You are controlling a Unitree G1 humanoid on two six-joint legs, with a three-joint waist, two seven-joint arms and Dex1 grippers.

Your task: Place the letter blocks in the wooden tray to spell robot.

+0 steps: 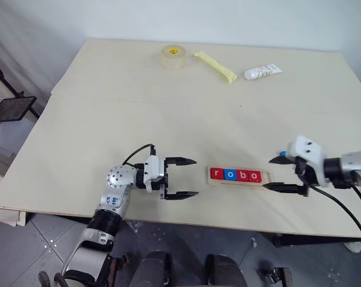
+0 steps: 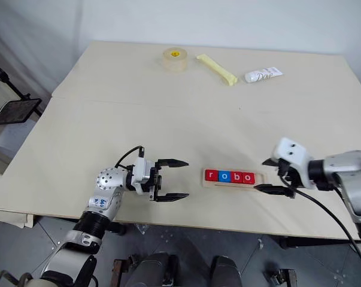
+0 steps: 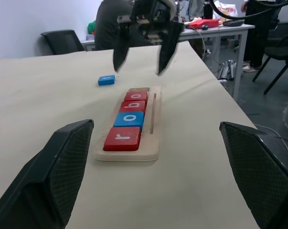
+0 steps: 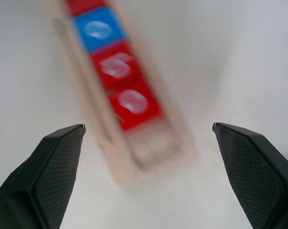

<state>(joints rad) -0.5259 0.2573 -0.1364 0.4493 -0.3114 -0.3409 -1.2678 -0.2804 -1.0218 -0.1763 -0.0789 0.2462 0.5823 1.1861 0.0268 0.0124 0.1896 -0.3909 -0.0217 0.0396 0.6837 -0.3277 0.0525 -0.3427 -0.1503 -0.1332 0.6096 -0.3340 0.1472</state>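
Observation:
The wooden tray [image 1: 239, 182] lies near the table's front edge. Four letter blocks sit in its slot: a red r [image 1: 216, 174], a blue o [image 1: 230, 174], a red b [image 1: 243, 175] and a red o [image 1: 255, 175]. The slot's right end is bare wood [image 3: 139, 89]. A loose blue block [image 3: 106, 80] lies flat on the table just beyond that end, beside my right gripper. My right gripper [image 1: 268, 173] hovers open at the tray's right end, holding nothing. My left gripper [image 1: 196, 177] is open and level, just left of the tray, pointing at it.
At the table's far side lie a tape roll [image 1: 174, 57], a yellow stick [image 1: 216, 66] and a white tube [image 1: 263, 72]. A black stand [image 1: 12, 107] is off the table's left edge. A person [image 3: 110, 21] and a chair [image 3: 62, 42] are beyond the table.

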